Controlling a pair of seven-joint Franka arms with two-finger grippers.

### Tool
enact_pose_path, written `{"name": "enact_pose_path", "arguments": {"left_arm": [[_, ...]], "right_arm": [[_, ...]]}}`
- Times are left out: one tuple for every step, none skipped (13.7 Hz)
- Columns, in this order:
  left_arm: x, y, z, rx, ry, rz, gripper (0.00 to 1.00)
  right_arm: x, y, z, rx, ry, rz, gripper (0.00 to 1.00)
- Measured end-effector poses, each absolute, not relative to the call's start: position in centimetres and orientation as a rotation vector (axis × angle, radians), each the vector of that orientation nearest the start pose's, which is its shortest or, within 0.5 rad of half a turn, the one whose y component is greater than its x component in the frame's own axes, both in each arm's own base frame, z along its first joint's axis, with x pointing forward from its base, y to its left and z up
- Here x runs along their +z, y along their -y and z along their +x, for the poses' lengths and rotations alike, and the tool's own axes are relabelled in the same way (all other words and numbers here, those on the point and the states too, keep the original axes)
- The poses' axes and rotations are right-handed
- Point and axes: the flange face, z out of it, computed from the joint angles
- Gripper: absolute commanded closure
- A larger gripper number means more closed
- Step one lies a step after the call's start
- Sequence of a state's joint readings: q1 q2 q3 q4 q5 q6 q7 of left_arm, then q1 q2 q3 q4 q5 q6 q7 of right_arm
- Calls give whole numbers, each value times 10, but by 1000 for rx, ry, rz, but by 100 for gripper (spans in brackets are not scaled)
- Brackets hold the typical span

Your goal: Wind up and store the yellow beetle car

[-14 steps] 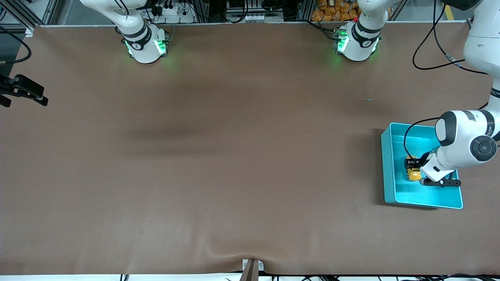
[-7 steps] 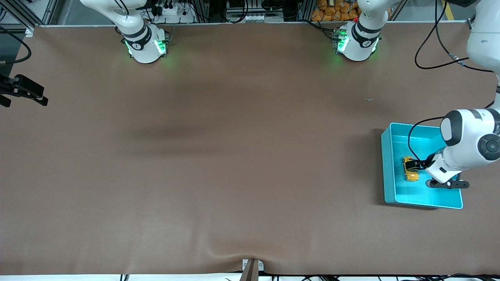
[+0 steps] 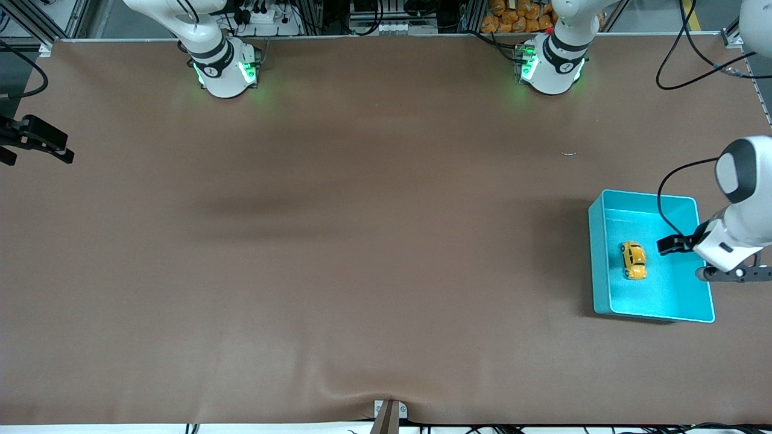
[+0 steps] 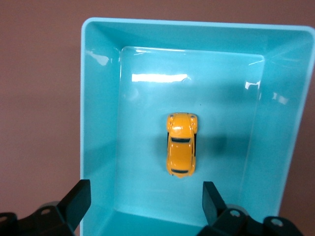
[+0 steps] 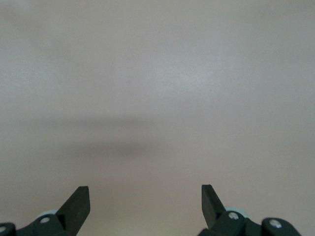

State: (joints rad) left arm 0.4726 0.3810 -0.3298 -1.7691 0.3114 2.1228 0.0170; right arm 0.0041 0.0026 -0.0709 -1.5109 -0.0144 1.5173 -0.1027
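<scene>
Yellow beetle car [image 3: 633, 260] lying in teal bin [image 3: 597, 259]; left gripper [image 4: 143, 204] spread empty above bin; right gripper [image 5: 145, 204] spread, waiting above bare surface [image 3: 338, 241]

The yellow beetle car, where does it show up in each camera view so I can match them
Front view: the yellow beetle car lies on the floor of the teal bin, at the left arm's end of the table.
Left wrist view: the car sits mid-picture in the bin, past the open left gripper.
Right wrist view: not in it.
Shared landmark: the teal bin.
</scene>
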Motion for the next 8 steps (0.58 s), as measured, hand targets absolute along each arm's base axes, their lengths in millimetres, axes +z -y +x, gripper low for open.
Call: {"name": "enact_pose_path", "arguments": {"left_arm": [[369,-121,632,30,-13,-3001,0],[380,-117,631,33,-7,-3005,0],[391,-111,629,38,-7,-3008,0],[403,-108,627,48,-7,-3005,0],[416,-106,625,60,-2,-3000,0],[430,-103,623,72,9,-3003,0],[445,-99,620,72,27,-3021,0],[461,-91,618,64,37,-3041,0]], "right_arm": [[647,38,549,-4,55,-3156,0],[647,38,549,-4,55,-3156,0],[647,38,549,-4,55,-3156,0],[647,38,549,-4,56,-3156,0],[647,38,549,-4,55,-3156,0],[647,38,549,-4,55,-3156,0],[647,39,549,-4,54,-3156,0],[647,39,549,-4,53,-3156,0]]}}
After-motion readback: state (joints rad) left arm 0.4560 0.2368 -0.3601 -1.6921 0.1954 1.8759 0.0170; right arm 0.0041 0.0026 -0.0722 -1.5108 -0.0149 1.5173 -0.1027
